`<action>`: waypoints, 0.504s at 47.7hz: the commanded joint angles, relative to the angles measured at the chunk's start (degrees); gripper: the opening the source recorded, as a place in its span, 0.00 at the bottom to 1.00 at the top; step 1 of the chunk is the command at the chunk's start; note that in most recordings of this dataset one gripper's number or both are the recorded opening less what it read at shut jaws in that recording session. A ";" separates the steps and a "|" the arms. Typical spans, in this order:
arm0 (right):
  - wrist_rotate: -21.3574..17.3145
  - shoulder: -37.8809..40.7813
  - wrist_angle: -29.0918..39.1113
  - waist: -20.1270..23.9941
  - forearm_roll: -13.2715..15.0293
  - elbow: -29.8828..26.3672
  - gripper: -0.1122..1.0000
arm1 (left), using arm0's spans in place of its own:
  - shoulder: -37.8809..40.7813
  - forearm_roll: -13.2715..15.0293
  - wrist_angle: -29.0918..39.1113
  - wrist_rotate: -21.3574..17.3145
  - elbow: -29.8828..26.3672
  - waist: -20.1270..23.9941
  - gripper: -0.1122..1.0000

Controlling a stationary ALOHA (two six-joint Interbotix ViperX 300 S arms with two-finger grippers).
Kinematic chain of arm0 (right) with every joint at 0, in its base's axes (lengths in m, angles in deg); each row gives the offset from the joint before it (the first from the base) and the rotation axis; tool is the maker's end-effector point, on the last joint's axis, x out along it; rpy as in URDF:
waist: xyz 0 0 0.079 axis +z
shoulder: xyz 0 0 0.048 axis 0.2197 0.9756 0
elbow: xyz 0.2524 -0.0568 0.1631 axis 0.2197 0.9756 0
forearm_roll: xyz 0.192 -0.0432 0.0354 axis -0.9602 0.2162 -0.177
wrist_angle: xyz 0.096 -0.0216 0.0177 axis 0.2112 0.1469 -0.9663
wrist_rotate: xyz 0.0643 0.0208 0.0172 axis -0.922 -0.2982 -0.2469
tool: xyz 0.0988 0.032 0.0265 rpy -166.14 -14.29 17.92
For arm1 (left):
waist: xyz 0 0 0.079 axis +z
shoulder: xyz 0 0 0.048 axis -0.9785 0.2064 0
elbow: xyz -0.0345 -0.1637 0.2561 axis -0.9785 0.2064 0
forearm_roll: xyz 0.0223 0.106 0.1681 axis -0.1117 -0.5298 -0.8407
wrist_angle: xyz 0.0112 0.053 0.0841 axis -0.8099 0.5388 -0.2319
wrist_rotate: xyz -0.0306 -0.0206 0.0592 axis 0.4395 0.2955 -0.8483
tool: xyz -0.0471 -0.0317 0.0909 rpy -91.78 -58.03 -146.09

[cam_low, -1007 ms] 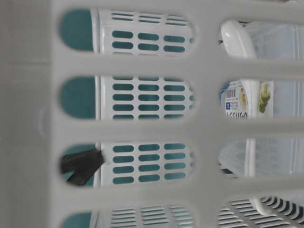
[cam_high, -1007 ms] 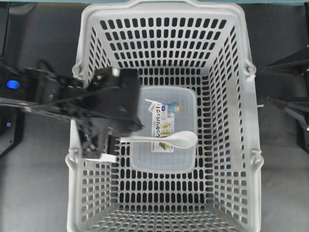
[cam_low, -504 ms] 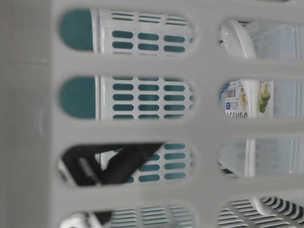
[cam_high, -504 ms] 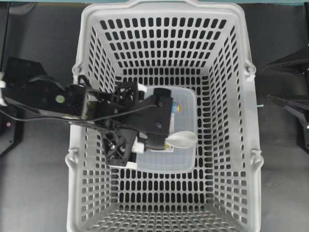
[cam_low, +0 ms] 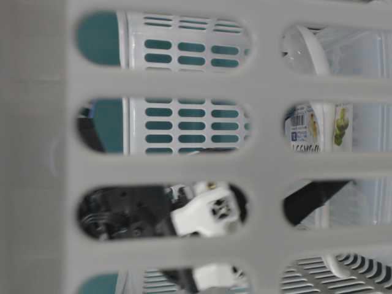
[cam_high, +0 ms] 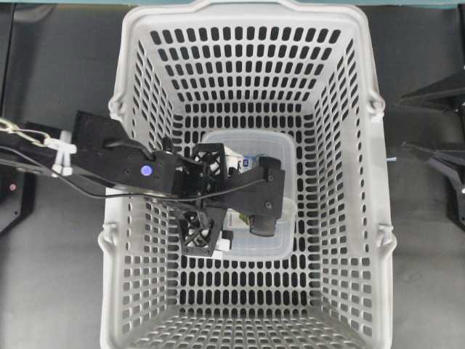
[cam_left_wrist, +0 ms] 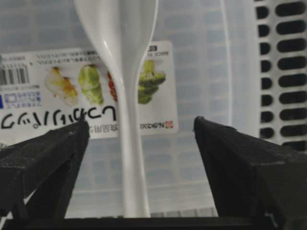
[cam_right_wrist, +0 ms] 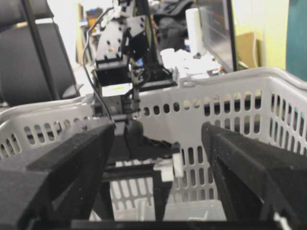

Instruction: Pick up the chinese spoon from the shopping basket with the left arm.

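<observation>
The white chinese spoon [cam_left_wrist: 128,143] lies on a clear lidded container [cam_high: 280,149] on the floor of the grey shopping basket [cam_high: 247,9]. In the overhead view my left wrist covers almost all of it. My left gripper [cam_high: 205,196] hangs inside the basket, open. In the left wrist view its two black fingers [cam_left_wrist: 53,158] stand either side of the spoon's handle without touching it, and the bowl points away. My right gripper [cam_high: 401,127] waits outside the basket's right wall, open with nothing between its fingers [cam_right_wrist: 72,163].
The container's printed label [cam_left_wrist: 158,110] lies under the spoon. The basket's slotted walls [cam_high: 138,291] rise steeply all round the left arm. Through the near wall [cam_low: 37,153] the table-level view shows the gripper's white fitting [cam_low: 205,211].
My left gripper has opened wide and moved right and down into the basket, until its fingers straddle the spoon's handle. The spoon, the container and the right arm have not moved.
</observation>
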State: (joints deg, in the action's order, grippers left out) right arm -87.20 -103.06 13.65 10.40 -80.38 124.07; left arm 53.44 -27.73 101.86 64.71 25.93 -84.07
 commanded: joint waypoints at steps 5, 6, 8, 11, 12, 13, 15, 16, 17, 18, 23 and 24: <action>0.18 0.35 -0.35 -0.18 -0.09 -0.79 0.74 | 0.18 -0.18 -0.26 0.70 -0.88 0.44 0.85; 0.18 0.35 -0.26 -0.18 -0.09 -0.79 0.74 | 0.09 -0.18 -0.26 0.70 -0.79 0.44 0.84; 0.18 0.35 -0.26 -0.18 -0.09 -0.79 0.74 | 0.00 -0.18 -0.26 0.70 -0.53 0.44 0.82; 0.18 0.35 -0.26 -0.18 -0.09 -0.79 0.74 | -0.18 -0.18 -0.26 0.26 -0.26 0.35 0.72; 0.18 0.35 -0.26 -0.18 -0.09 -0.79 0.74 | -0.18 -0.18 -0.26 0.00 -0.26 0.35 0.67; 0.18 0.35 -0.26 -0.18 -0.09 -0.79 0.74 | -0.18 -0.18 -0.09 0.00 -0.18 0.35 0.62; 0.18 0.35 -0.35 -0.18 -0.09 -0.70 0.74 | -0.26 -0.18 0.09 -0.18 -0.35 0.35 0.51; 0.18 0.35 -0.26 -0.18 -0.09 -0.70 0.74 | -0.35 -0.18 0.26 -0.18 -0.44 0.35 0.45; 0.18 0.35 -0.35 -0.18 -0.09 -0.70 0.74 | -0.35 -0.18 0.26 -0.18 -0.62 0.44 0.39; 0.18 0.35 -0.26 -0.18 -0.09 -0.70 0.74 | -0.44 -0.18 0.26 -0.18 -0.79 0.44 0.34; 0.18 0.35 -0.35 -0.18 -0.09 -0.70 0.74 | -1.93 -0.18 0.35 -0.18 -1.93 0.62 0.22; 0.18 0.35 -0.35 -0.18 -0.09 -0.70 0.74 | -2.29 -0.18 0.53 -0.18 -2.29 0.62 0.22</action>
State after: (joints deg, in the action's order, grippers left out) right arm -87.11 -102.98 13.65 10.32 -80.38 124.07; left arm 53.61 -27.73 102.21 64.63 25.67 -83.80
